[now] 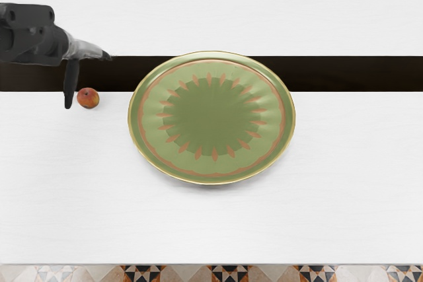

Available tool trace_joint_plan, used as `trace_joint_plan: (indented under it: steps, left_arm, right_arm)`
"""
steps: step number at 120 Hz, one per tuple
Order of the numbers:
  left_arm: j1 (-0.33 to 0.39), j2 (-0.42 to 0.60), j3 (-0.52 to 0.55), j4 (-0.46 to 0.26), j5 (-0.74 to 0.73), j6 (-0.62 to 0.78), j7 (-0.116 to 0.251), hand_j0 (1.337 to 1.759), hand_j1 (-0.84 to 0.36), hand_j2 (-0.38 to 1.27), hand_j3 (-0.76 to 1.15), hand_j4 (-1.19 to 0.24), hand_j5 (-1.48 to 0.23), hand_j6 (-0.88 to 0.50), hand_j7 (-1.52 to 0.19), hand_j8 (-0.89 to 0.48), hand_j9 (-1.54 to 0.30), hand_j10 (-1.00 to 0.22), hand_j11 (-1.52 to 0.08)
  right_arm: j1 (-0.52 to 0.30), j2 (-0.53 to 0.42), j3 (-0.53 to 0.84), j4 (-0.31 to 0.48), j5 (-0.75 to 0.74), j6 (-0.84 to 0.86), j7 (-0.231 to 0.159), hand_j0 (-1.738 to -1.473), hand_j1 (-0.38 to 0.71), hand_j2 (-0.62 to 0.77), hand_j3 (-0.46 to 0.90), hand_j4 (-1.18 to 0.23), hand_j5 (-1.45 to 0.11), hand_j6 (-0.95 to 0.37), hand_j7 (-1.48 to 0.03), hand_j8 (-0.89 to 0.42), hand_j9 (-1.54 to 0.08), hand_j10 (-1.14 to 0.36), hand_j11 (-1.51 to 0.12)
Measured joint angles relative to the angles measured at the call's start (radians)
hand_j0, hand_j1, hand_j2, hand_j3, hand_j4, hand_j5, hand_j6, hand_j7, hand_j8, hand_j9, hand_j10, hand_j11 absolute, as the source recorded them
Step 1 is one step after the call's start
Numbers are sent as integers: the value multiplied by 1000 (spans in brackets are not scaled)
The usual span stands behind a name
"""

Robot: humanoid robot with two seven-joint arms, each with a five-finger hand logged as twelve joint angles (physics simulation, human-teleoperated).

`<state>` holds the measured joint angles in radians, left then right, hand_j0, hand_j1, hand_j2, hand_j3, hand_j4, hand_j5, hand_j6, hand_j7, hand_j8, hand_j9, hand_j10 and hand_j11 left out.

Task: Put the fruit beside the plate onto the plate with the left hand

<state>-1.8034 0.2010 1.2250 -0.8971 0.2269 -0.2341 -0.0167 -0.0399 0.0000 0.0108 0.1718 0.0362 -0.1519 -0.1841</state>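
A round green plate with a gold rim and an orange petal pattern (211,117) lies on a white table (330,196). Left of the plate, apart from its rim, sits a small round red-orange fruit (88,98), on the table and not on the plate. Further left of the plate hovers the dark left hand (63,51), fingers spread and holding nothing. One finger (68,87) hangs down just beside the fruit, seemingly not touching it.
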Motion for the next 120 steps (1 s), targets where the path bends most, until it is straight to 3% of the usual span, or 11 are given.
trace_joint_plan:
  steps: [9, 35, 50, 59, 81, 97, 120]
  left_arm:
    - [-10, -1, -2, -38, -16, 15, 41, 1658, 321, 5, 0, -25, -31, -25, -31, -25, -31, -25, -31]
    - [-19, -2, -2, -90, -36, 100, 108, 1658, 262, 15, 0, -74, -95, -74, -95, -74, -95, -73, -95]
    - [-4, -20, -3, -95, -39, 189, 119, 1658, 212, 23, 0, -115, -149, -115, -149, -115, -149, -115, -149]
    - [64, -24, -5, -81, -40, 228, 122, 1658, 189, 27, 0, -135, -174, -135, -174, -135, -174, -134, -174]
    - [98, -25, -15, -43, -42, 315, 124, 1658, 157, 32, 0, -161, -209, -162, -209, -161, -209, -161, -208]
    - [135, -42, -23, -20, -42, 342, 125, 1658, 146, 34, 0, -170, -221, -171, -221, -171, -220, -170, -220]
    - [177, -56, -35, 16, -41, 349, 158, 1658, 89, 44, 0, -219, -283, -219, -283, -219, -283, -218, -283]
  right_arm:
    - [0, 0, 0, 0, 0, 0, 0, -1658, -349, 0, 0, 0, 0, -1, 0, 0, 0, 0, 0]
    - [0, 0, 0, 0, 0, 0, 0, -1658, -349, 0, 0, 0, 0, -1, 0, 0, 0, 0, 0]
    - [0, 0, 0, 0, 0, 0, 0, -1658, -349, 0, 0, 0, 0, -1, 0, 0, 0, 0, 0]
    - [0, 0, 0, 0, 0, 0, 0, -1658, -349, 0, 0, 0, 0, -1, 0, 0, 0, 0, 0]
    - [0, 0, 0, 0, 0, 0, 0, -1658, -349, 0, 0, 0, 0, -1, 0, 0, 0, 0, 0]
    - [0, 0, 0, 0, 0, 0, 0, -1658, -349, 0, 0, 0, 0, -1, 0, 0, 0, 0, 0]
    - [0, 0, 0, 0, 0, 0, 0, -1658, -349, 0, 0, 0, 0, -1, 0, 0, 0, 0, 0]
